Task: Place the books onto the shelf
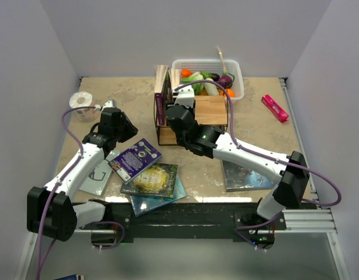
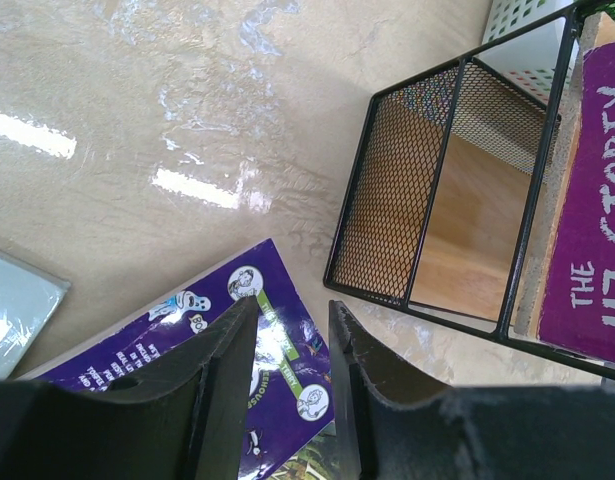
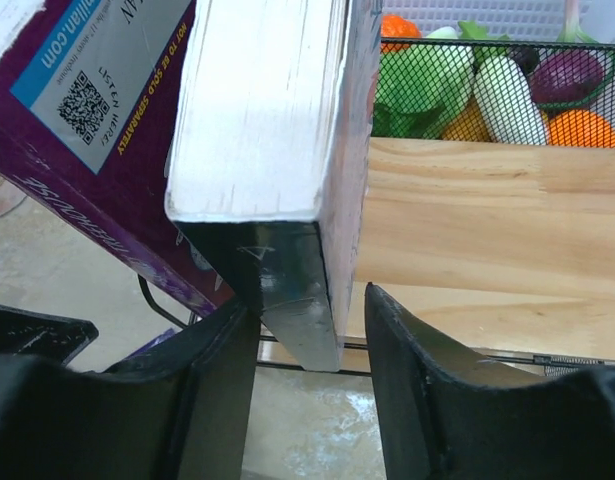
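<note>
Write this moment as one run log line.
right gripper open around upright book in shelf | left gripper open over purple book on table

I see plain pale grey walls [image 1: 185,35] enclosing the beige marbled table [image 1: 255,125] on three sides; overhead light glares off its surface.

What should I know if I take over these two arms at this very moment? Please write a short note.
Right claw: open around the lower edge of a white-edged book standing in the shelf, next to a purple book.
Left claw: open, empty, above the circle-cover book.
Done: two books stand in the shelf.
Left: five on the table: circle-cover book, green-gold book, teal-blue book, pale book, dark blue-grey book.
</note>
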